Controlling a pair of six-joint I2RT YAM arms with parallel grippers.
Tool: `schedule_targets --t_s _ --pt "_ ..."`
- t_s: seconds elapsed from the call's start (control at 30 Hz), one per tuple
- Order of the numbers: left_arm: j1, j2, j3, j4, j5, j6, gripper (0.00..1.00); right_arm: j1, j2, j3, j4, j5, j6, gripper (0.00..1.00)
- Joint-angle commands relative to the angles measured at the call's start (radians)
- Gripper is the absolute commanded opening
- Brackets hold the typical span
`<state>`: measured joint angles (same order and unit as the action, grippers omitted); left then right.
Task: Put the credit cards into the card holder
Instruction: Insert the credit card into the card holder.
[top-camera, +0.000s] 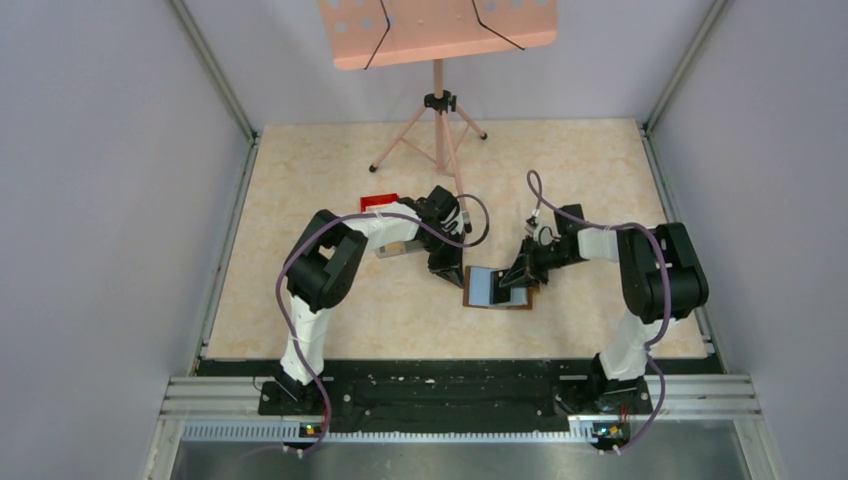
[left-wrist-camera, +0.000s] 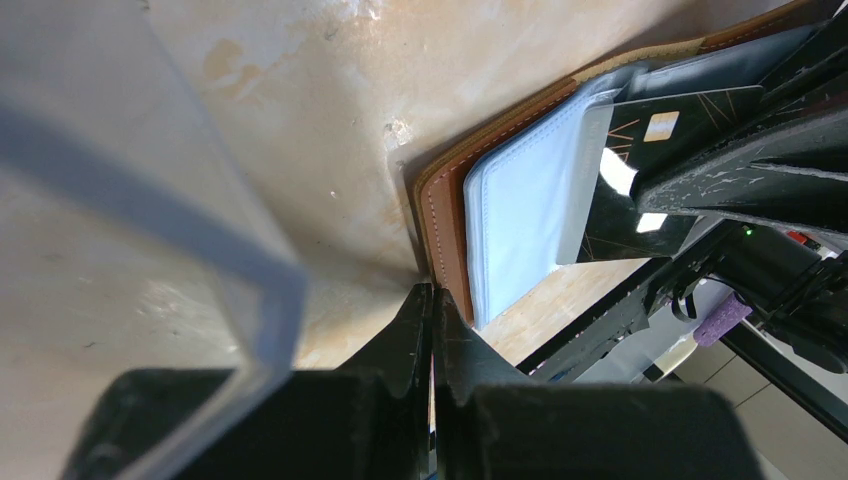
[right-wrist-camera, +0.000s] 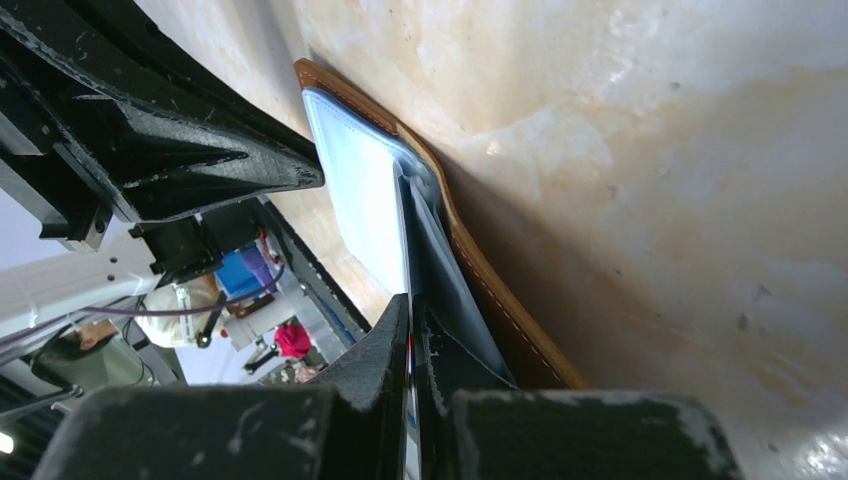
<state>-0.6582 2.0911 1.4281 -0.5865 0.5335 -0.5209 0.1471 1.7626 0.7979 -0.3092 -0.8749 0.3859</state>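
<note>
The card holder (top-camera: 484, 290) lies open on the table, brown leather with a pale blue inside. It also shows in the left wrist view (left-wrist-camera: 448, 215) and the right wrist view (right-wrist-camera: 497, 295). My right gripper (top-camera: 518, 278) (right-wrist-camera: 412, 305) is shut on a black credit card (left-wrist-camera: 650, 165), whose left end sits in the holder's blue inner pocket. In the right wrist view the card (right-wrist-camera: 404, 235) is seen edge-on. My left gripper (top-camera: 447, 265) (left-wrist-camera: 432, 292) is shut and empty, its tips touching the holder's left corner. No other cards show.
A clear plastic box (top-camera: 398, 247) (left-wrist-camera: 230, 250) lies just left of the left gripper. A small red tray (top-camera: 378, 203) sits behind it. A music stand's tripod (top-camera: 438, 120) stands at the back of the table.
</note>
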Motion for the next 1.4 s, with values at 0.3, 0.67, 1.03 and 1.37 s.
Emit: schedule_targets --t_s 0.3,0.67,1.03,1.37 --pt "0.001 0.020 -0.010 0.003 -0.005 -0.047 0.00 0.007 0.046 0.020 0.061 -0.038 -0.028 0.00" --pt "-0.004 -0.003 -0.023 0.009 -0.023 -0.068 0.00 0.110 0.102 0.108 0.052 -0.033 0.002 0.00" --pt "-0.003 -0.056 -0.105 0.034 -0.054 -0.107 0.00 0.187 0.116 0.232 -0.119 0.137 -0.068 0.07" --pt "-0.003 -0.048 -0.095 0.041 -0.050 -0.113 0.00 0.214 0.042 0.291 -0.293 0.325 -0.122 0.45"
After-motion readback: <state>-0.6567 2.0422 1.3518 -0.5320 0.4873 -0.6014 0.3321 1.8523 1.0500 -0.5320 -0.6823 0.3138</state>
